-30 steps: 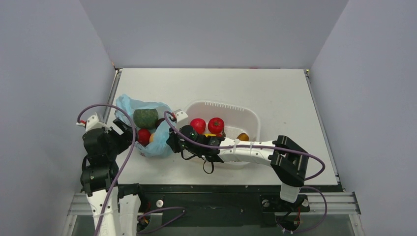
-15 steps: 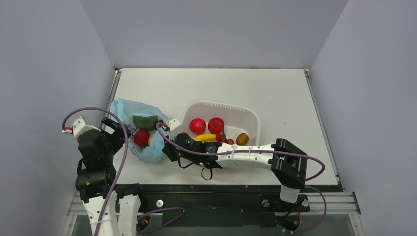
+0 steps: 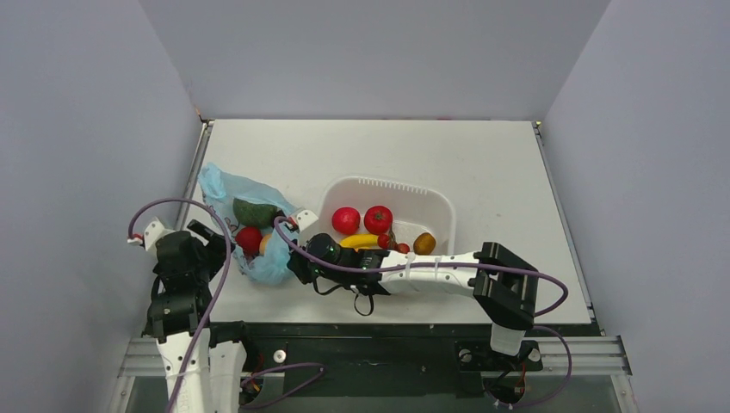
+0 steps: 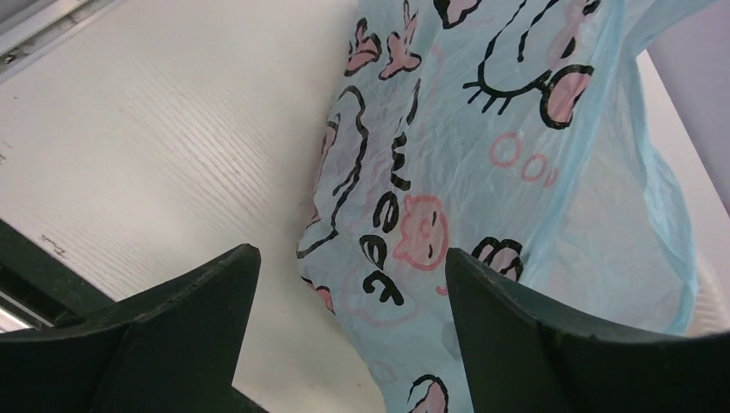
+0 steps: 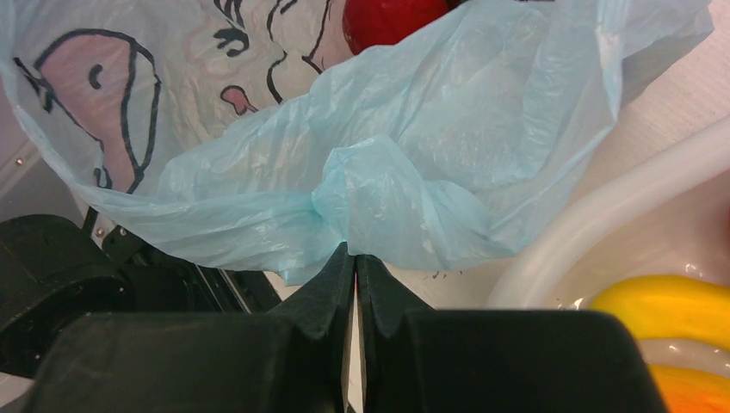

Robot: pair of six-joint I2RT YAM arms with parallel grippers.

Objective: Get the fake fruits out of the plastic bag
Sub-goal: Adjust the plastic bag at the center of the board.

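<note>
The right gripper [image 5: 353, 258] pinches the plastic bag [image 5: 430, 138] tight, the left gripper [image 4: 351, 260] gapes empty — pull hard and it may rip.

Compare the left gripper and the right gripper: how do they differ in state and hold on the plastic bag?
The left gripper is open, the right gripper shut. The left holds nothing, with the plastic bag just ahead; the right pinches a fold of it. The left is at the bag's left side, the right beside the white tub. Both face the bag.
</note>
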